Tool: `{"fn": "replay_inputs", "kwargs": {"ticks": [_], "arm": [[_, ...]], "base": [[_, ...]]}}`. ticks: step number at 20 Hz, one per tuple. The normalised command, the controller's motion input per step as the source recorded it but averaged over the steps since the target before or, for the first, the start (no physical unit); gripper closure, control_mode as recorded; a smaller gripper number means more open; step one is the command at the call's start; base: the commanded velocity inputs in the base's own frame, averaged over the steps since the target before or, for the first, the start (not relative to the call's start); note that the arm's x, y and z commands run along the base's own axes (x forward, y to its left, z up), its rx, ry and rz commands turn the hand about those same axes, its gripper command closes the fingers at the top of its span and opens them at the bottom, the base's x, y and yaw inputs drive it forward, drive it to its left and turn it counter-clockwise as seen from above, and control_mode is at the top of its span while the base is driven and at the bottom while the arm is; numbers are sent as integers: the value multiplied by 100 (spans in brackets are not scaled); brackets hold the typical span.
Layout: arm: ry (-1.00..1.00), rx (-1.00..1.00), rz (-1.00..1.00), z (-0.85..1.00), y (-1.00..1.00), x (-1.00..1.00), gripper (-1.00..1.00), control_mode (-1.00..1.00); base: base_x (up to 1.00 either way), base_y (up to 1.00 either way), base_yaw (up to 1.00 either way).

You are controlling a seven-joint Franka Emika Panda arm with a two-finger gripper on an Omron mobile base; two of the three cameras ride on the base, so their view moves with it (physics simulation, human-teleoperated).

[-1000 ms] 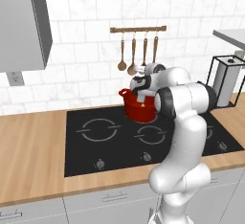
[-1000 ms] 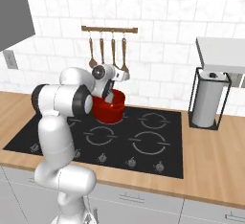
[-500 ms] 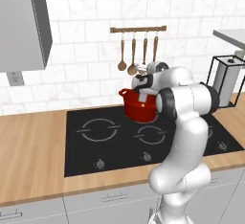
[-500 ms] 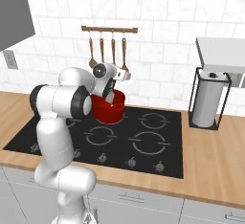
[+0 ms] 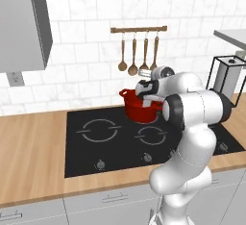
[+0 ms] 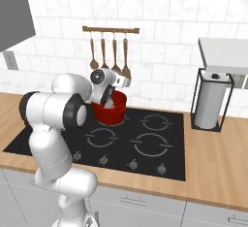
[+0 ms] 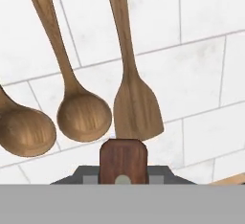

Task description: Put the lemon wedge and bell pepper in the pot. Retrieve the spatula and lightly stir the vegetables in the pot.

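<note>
Now the tool (image 5: 144, 95) is clamped on the spatula (image 7: 122, 163) handle above the pot (image 5: 139, 109), wooden turner (image 7: 135, 108) just ahead.

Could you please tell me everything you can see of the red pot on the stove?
The pot is round, deep red and glossy, like enamelled metal, with a small loop handle at its rim. It stands upright on the black cooktop, at a rear burner near the tiled wall, below the rack of hanging wooden utensils. The gripper reaches over its rim, hiding most of the inside; what lies in it cannot be told.
</note>
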Motion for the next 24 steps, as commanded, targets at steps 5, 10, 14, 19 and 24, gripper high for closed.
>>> {"fn": "replay_inputs", "kwargs": {"ticks": [5, 10, 14, 19, 24], "arm": [[1, 0, -3, -8, 31, 17, 100, -100], [0, 0, -1, -53, 39, 38, 100, -100], [0, 0, 0, -68, 51, 14, 100, -100], [-17, -5, -3, -43, 21, 33, 100, -100], [-32, -9, -7, -51, 14, 44, 100, -100]], "base": [[0, 0, 0], [0, 0, 0], [0, 0, 0], [0, 0, 0], [0, 0, 0]]}}
